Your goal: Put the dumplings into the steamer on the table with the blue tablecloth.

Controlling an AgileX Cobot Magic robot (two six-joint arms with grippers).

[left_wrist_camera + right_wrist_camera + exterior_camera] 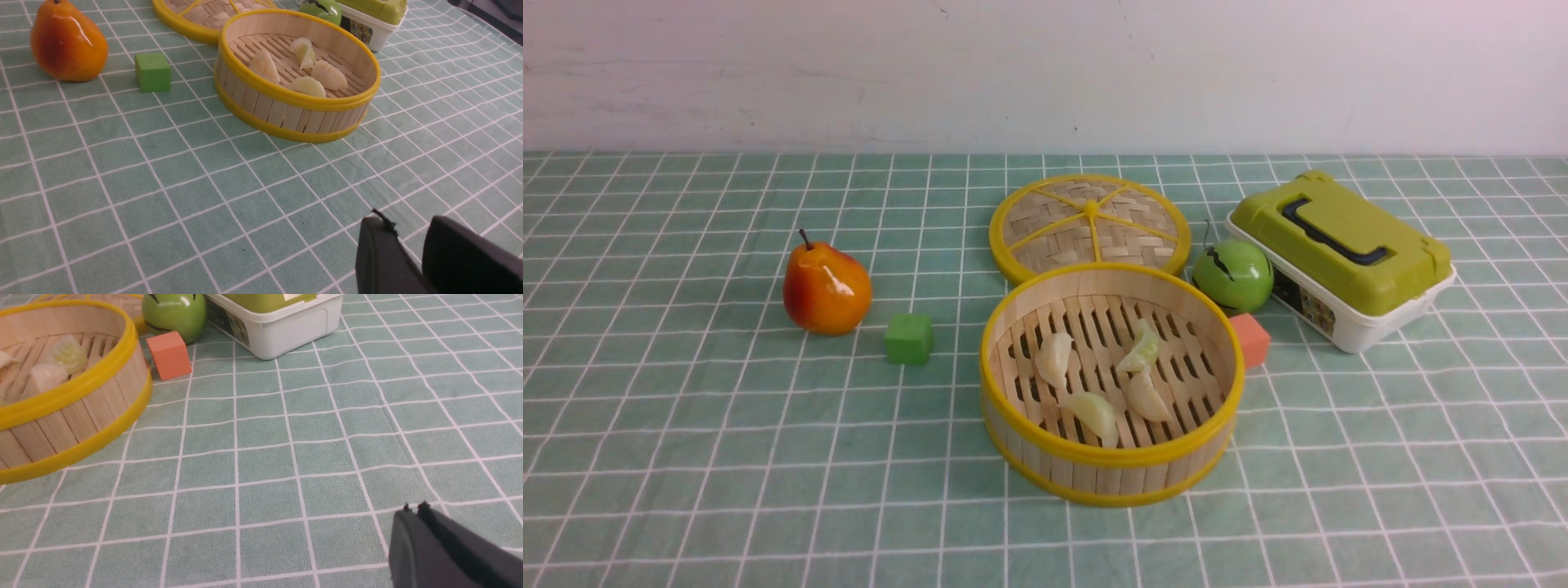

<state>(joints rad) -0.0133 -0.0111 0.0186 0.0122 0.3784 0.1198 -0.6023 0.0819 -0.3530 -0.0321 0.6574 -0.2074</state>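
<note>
4 dumplings (1094, 384) in 1 steamer (1111, 457) | 1 lid (1089, 224) | 2 cubes (908, 338)

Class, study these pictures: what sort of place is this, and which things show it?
Probably a staged tabletop test setup, not a real kitchen: toy dumplings in a bamboo steamer, plastic-looking fruit like the pear, and coloured blocks on a gridded tablecloth before a bare wall.

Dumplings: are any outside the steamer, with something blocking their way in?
No. All four dumplings already lie on the slatted floor of the steamer. None shows on the cloth, and the lid lies behind it, so nothing blocks anything.
</note>
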